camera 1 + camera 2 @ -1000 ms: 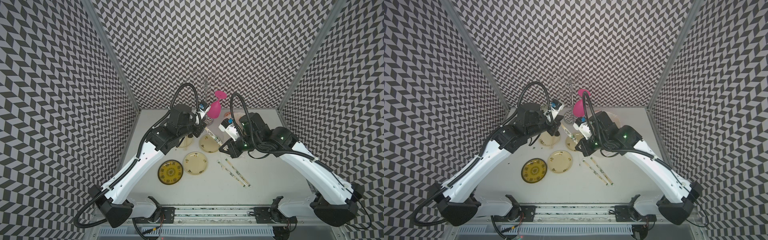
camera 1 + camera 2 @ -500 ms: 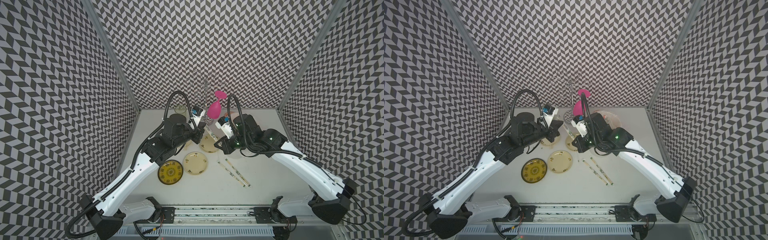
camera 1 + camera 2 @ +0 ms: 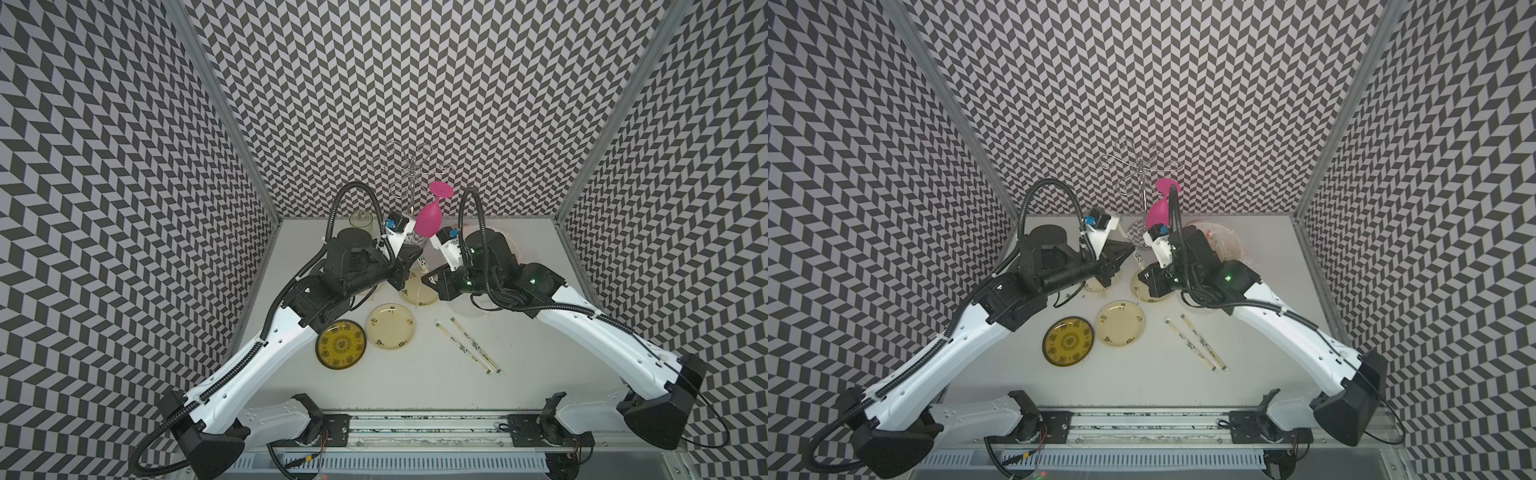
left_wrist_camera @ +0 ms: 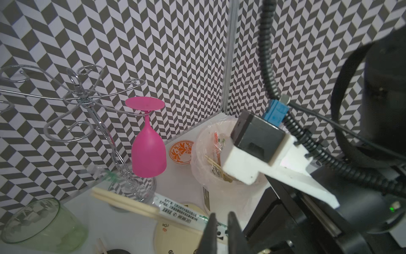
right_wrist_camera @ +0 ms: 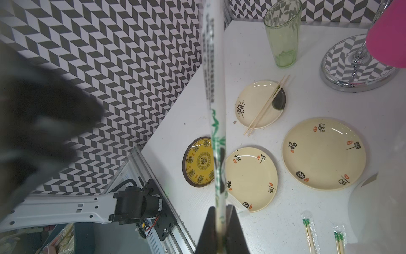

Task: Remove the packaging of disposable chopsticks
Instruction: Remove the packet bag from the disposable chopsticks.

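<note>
Now, right jaws pinching packaging (image 5: 216, 99), left parted

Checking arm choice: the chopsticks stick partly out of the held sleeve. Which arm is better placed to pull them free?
Probably left. The right gripper is shut on the packaging, anchoring it. The left gripper is open close by, and the bare disposable chopsticks project within its wrist view.

Pink goblet (image 3: 429, 219); green tumbler (image 5: 282, 33); yellow-brown plate (image 3: 340, 344); black-white chevron walls (image 3: 415, 83); green-printed packaging (image 5: 216, 132).
</note>
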`<state>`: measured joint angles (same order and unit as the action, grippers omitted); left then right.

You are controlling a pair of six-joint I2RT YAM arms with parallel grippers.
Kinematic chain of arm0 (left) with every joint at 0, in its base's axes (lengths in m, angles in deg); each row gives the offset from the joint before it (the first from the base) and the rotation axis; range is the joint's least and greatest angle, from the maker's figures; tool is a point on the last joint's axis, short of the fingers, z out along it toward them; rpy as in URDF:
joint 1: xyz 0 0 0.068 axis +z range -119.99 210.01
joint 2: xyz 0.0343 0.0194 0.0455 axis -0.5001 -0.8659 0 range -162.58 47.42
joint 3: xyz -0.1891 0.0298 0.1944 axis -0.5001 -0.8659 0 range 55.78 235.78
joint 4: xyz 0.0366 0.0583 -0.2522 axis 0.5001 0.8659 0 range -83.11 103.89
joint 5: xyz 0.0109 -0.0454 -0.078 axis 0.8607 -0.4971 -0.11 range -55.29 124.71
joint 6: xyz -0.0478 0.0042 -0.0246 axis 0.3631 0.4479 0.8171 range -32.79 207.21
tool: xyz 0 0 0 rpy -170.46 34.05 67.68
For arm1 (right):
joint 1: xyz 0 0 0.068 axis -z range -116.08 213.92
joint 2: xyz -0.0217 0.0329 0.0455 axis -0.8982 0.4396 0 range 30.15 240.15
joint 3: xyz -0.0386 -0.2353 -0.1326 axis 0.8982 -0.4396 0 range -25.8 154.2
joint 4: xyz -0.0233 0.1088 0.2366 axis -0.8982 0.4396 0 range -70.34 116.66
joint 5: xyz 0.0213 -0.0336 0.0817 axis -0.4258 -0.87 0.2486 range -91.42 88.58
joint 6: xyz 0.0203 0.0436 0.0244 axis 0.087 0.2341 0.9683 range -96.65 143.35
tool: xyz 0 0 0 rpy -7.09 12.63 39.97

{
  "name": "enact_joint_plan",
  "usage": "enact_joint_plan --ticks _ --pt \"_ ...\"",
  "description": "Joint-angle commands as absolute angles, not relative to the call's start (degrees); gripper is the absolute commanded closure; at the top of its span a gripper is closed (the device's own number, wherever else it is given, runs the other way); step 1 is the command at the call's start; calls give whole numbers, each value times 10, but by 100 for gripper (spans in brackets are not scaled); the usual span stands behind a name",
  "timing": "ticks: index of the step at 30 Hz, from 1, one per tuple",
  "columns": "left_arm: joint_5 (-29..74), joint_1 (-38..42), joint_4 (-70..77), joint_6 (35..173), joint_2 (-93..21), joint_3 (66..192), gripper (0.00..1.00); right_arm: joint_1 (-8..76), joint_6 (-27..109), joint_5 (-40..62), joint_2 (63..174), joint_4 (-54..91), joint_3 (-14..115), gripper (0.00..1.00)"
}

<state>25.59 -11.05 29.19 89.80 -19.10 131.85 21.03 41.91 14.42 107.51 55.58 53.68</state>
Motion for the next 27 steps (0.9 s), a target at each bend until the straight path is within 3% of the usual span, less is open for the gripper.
enact_joint_plan --ticks 1,10,20,27 --pt "269 -100 254 928 -155 1354 51 222 426 142 1039 498 520 100" --pt "108 -2 165 1060 -133 1366 42 255 422 249 958 345 436 100" --pt "-154 49 -56 1218 -183 1342 48 261 420 365 878 190 379 100" --pt "-221 45 -143 1274 -199 1339 47 261 422 412 865 153 381 100"
